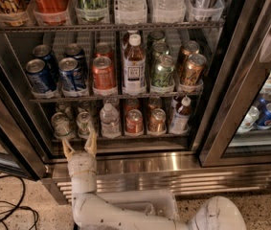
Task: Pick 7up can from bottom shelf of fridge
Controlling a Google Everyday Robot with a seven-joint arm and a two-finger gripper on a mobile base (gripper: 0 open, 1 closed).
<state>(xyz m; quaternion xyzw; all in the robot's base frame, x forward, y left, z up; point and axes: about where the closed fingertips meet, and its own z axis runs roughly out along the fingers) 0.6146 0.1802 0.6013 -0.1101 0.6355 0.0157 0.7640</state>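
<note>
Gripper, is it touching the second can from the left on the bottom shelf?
Cannot tell. In the camera view the open gripper is just below the can, and one fingertip meets its base in the picture; any gap in depth is hidden.
</note>
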